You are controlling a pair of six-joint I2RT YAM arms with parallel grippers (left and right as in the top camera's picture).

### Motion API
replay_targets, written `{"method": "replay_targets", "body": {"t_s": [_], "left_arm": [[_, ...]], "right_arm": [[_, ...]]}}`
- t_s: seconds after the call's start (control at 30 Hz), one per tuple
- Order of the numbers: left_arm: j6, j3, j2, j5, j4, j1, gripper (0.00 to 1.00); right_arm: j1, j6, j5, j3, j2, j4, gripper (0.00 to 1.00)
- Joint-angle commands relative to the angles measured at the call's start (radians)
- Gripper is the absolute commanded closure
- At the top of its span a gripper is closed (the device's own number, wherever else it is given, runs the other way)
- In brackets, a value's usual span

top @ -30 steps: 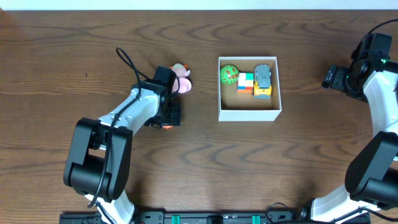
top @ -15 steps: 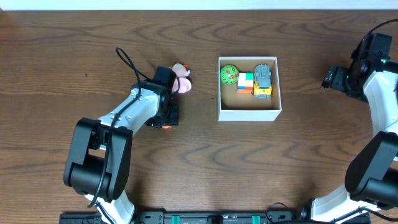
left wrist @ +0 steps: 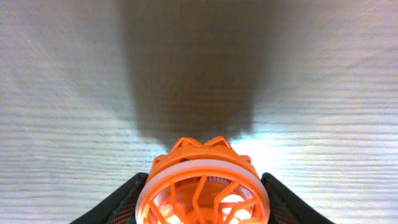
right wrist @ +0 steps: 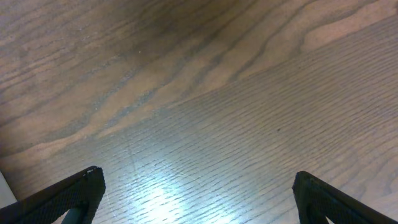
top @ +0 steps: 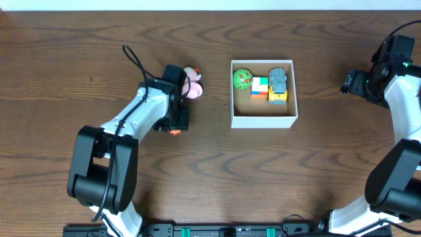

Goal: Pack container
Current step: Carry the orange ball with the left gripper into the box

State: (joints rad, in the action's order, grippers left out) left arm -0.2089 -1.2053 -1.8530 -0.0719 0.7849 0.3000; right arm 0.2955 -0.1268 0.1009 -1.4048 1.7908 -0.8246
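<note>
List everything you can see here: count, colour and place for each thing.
table: one, brown wood, under everything
container: one, white walls with a brown inside, right of the table's middle
ball: one, green, in the container's far left corner
block toy: one, red, white, green and orange, in the container between the ball and the truck
toy truck: one, grey and yellow, in the container's far right part
pink toy: one, pink, on the table left of the container
orange toy: one, orange with a white ring, between the left tool's fingers
left tool: one, black, closed on the orange toy, left of the container
right tool: one, black, open and empty, above bare table right of the container
</note>
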Motion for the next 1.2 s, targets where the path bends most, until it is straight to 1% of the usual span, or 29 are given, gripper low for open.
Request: {"method": "replay_targets", "body": {"t_s": [0.0, 0.13, 0.33, 0.47, 0.87, 1.07, 1.17], "left_arm": [[0.032, -0.088, 0.054, 0.002, 0.031, 0.014, 0.47], [0.031, -0.172, 0.079, 0.001, 0.049, 0.056, 0.46], [0.032, -0.318, 0.086, 0.002, 0.035, 0.185, 0.46], [0.032, -0.384, 0.087, 0.005, -0.041, 0.270, 0.46], [0.030, -0.383, 0.048, 0.005, -0.269, 0.450, 0.46], [-0.021, -0.383, 0.014, 0.005, -0.389, 0.488, 0.46], [-0.026, -0.383, -0.008, 0.005, -0.410, 0.492, 0.46]], "right_arm": [[0.005, -0.018, 0.000, 0.003, 0.005, 0.002, 0.01], [0.005, -0.018, -0.001, 0.003, 0.005, 0.002, 0.01], [0.005, -0.018, -0.001, 0.003, 0.005, 0.002, 0.01], [0.005, -0.018, -0.001, 0.003, 0.005, 0.002, 0.01], [0.005, -0.018, 0.000, 0.003, 0.005, 0.002, 0.01], [0.005, -0.018, -0.001, 0.003, 0.005, 0.002, 0.01], [0.005, -0.018, 0.000, 0.003, 0.005, 0.002, 0.01]]}}
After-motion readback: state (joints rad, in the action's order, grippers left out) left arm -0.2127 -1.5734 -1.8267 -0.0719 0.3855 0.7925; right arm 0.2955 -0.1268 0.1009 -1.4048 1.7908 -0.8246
